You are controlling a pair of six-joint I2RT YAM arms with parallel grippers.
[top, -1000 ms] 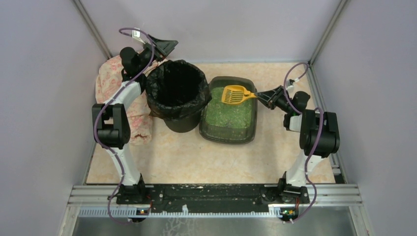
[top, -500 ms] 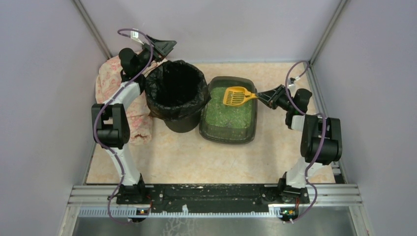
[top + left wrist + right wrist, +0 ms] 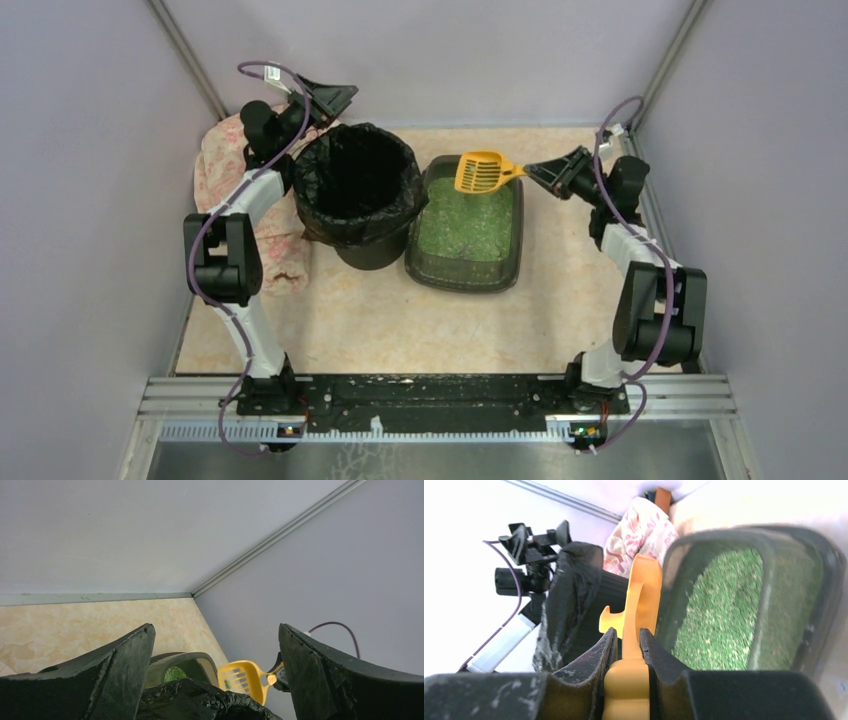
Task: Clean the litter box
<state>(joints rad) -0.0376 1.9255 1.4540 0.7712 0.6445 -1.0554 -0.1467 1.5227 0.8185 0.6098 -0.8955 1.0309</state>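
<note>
- The black-bagged bin [image 3: 330, 228] stands on the table [image 3: 380, 320].
- The litter box [image 3: 462, 279] lies just right of the bin, with green granules inside.
- The yellow scoop [image 3: 480, 172] hangs over the box's far end.
- The right gripper [image 3: 533, 170] is clamped on the scoop's handle.
- The left gripper [image 3: 338, 100] hovers behind the bin with its fingers spread wide.

Even, soft light; right wrist view overexposed, blurred.

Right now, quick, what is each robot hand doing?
Left hand: open, holding nothing.
Right hand: closed on the handle of the yellow scoop.
</note>
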